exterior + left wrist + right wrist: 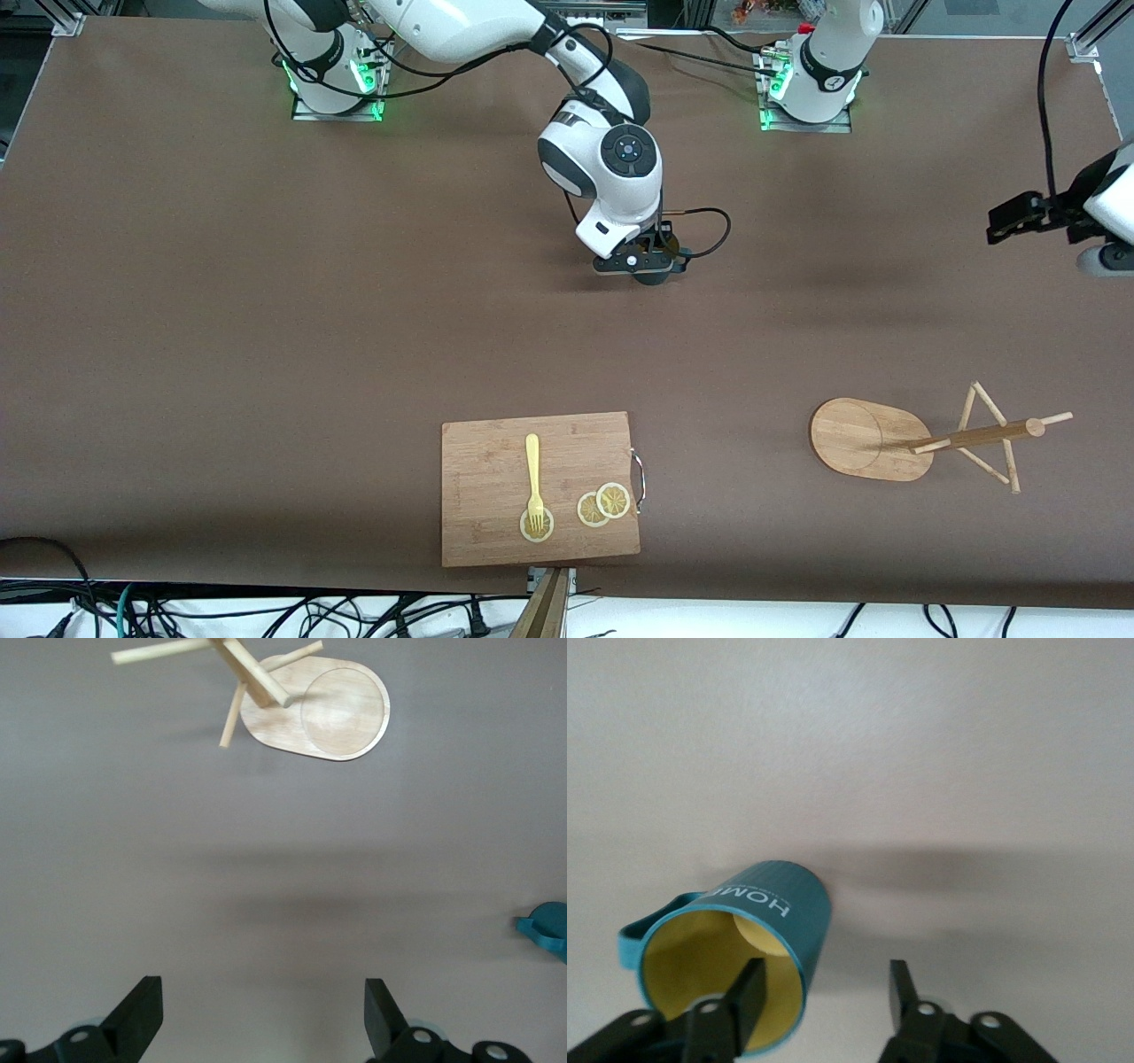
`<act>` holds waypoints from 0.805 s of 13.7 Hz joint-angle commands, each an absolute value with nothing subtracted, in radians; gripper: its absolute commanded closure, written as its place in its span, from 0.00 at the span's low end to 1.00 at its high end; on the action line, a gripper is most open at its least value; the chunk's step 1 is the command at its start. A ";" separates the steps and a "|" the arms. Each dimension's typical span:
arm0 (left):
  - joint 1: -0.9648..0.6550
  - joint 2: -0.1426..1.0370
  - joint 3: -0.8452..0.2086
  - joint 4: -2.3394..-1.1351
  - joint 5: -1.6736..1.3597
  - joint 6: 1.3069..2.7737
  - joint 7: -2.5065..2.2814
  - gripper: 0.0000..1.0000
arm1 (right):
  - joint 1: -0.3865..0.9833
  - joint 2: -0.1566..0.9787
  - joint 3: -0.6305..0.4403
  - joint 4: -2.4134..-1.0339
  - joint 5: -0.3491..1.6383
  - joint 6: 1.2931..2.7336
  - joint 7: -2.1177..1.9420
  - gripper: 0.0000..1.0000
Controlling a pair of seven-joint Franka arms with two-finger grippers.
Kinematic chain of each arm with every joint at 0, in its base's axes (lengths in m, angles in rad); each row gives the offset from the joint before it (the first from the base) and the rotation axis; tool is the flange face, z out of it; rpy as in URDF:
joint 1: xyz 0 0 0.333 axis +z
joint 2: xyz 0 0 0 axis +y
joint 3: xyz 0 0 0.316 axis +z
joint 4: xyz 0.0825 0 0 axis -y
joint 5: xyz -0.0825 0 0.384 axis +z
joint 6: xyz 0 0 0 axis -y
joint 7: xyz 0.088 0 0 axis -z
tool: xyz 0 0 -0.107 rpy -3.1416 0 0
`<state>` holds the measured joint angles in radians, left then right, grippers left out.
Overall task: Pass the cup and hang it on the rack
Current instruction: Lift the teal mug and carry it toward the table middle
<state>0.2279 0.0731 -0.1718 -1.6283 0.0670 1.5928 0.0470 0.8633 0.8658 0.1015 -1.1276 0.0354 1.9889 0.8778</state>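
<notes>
Cup: small ribbed teal mug point(735, 970) with yellow inside, standing mid-tabletop point(266, 310).
Right gripper point(651, 268): released, one finger inside the cup's rim.
Left gripper point(257, 1019): spread wide, empty, moving above the tabletop.
Rack: bamboo mug tree point(921, 436), toward the left arm's end.

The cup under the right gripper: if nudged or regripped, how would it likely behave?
The cup stands upright, but it may tip and roll on its round ribbed wall. The loop handle would probably stop a full roll. One finger of the right gripper stands inside the rim with the jaws spread, so a rim pinch looks possible, though the smooth yellow inside might slip.
</notes>
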 commanded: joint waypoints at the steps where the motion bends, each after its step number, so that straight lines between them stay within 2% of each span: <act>1: 0.262 0.025 -0.181 -1.783 0.029 1.728 0.107 0.00 | 0.806 0.807 0.107 -1.039 0.051 1.774 0.767 0.00; 5: 0.267 0.000 -0.181 -1.992 -0.041 1.958 0.149 0.00 | 0.712 0.662 0.032 -1.042 0.026 1.576 0.545 0.00; 11: 0.267 0.058 -0.183 -2.003 -0.213 1.967 0.433 0.00 | 0.522 0.545 -0.158 -1.042 0.025 1.428 0.205 0.00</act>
<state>0.2512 0.0561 -0.1743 -1.9900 -0.1431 1.9621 0.2962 0.5550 0.5852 -0.1076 -1.0189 0.0260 1.4697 0.3070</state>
